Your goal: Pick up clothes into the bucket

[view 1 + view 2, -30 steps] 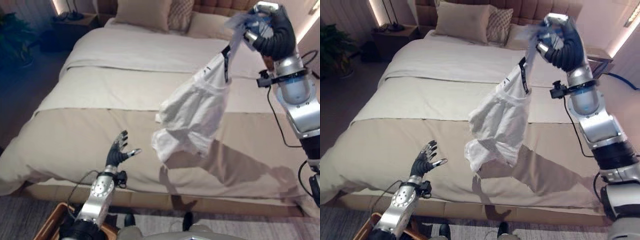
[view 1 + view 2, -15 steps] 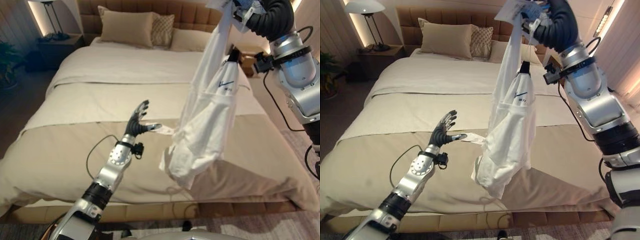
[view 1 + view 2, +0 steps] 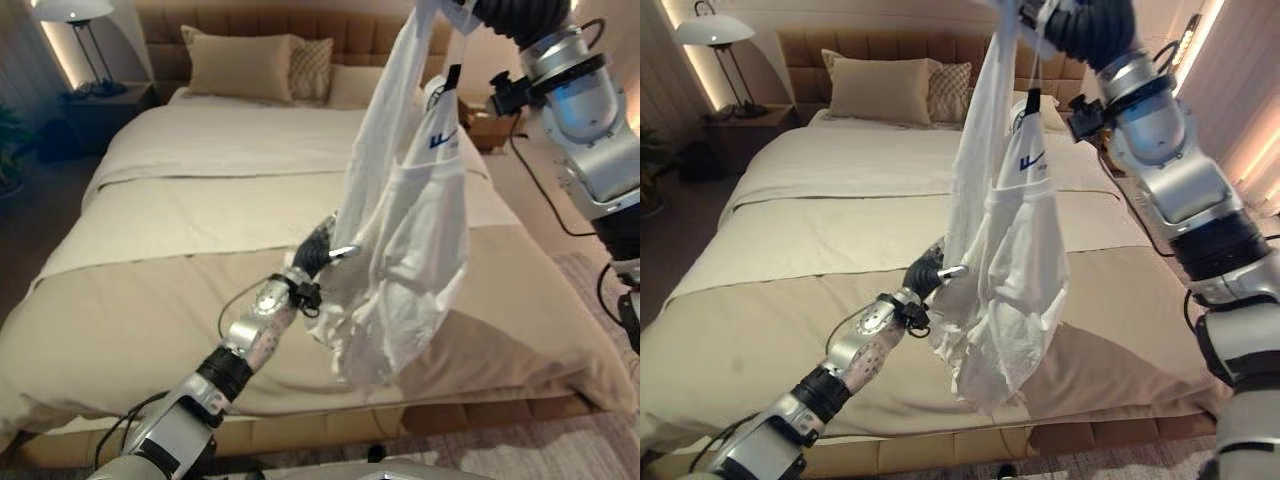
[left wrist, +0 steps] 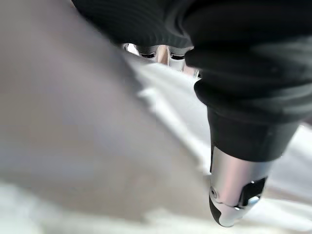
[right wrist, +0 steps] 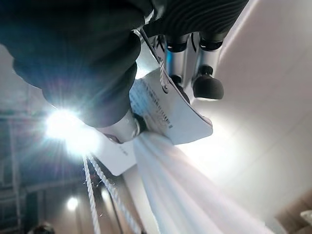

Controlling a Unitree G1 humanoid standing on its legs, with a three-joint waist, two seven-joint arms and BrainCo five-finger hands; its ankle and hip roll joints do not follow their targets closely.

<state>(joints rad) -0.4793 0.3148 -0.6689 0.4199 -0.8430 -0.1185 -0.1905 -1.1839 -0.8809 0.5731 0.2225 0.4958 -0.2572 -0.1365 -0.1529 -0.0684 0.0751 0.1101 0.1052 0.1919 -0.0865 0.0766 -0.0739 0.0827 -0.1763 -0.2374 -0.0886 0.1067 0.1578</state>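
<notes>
While my right robot hand (image 3: pixel 1080 25) pinches the shirt (image 3: pixel 1005 260) by its top, the shirt hangs high over the bed (image 3: pixel 790 200).

My left robot hand (image 3: pixel 927 270) reaches up to the shirt's left side, fingers against the cloth; I cannot tell whether they grip it. A tag (image 5: pixel 170 109) shows by the right thumb.

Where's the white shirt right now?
The white shirt hangs above the bed, pinched by the raised right hand; the left hand touches its left side.
</notes>
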